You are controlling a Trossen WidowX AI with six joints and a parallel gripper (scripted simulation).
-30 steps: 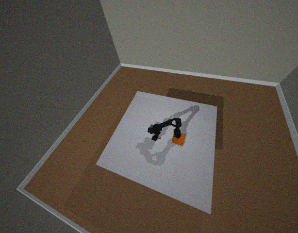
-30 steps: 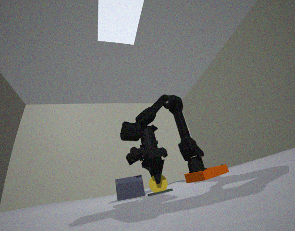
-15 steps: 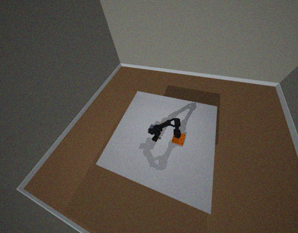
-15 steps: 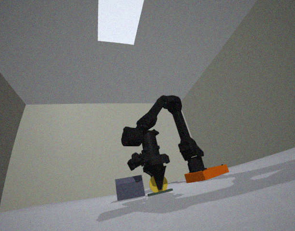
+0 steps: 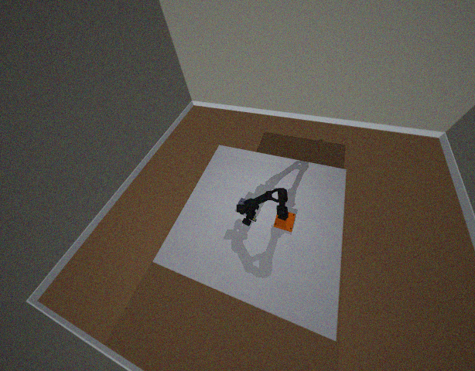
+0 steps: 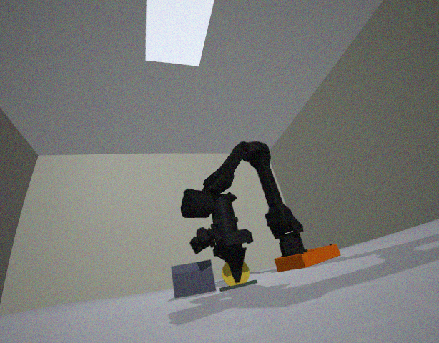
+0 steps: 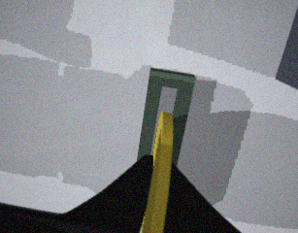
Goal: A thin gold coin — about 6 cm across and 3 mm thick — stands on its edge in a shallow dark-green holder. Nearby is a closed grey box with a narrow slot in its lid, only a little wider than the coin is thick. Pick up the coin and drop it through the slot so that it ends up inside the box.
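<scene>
step: grasping stage, the gripper (image 6: 235,274) is pinching the gold coin (image 6: 235,274) while it is standing in the dark-green holder (image 6: 238,284); lift not yet begun, as far as I can judge
jaws: clamped together on the coin, one on each flat face; wrist view is showing the coin edge-on (image 7: 160,165) running up between the dark fingers
coin place: lower centre of the exterior view, upright, bottom edge sitting in the holder on the table (image 6: 323,295)
holder: long narrow green frame (image 7: 153,112) in the upper middle of the wrist view, holding only the coin
grey box: closed grey box (image 6: 193,279) just beside the holder, to its left in the exterior view; slot not visible here, contents cannot be told
next move: probably needing a straight lift clear of the holder, then carrying over the box lid and lining the coin's thin edge with the slot before letting go
risk: coin may be twisting in the pinch, so missing the narrow slot
</scene>
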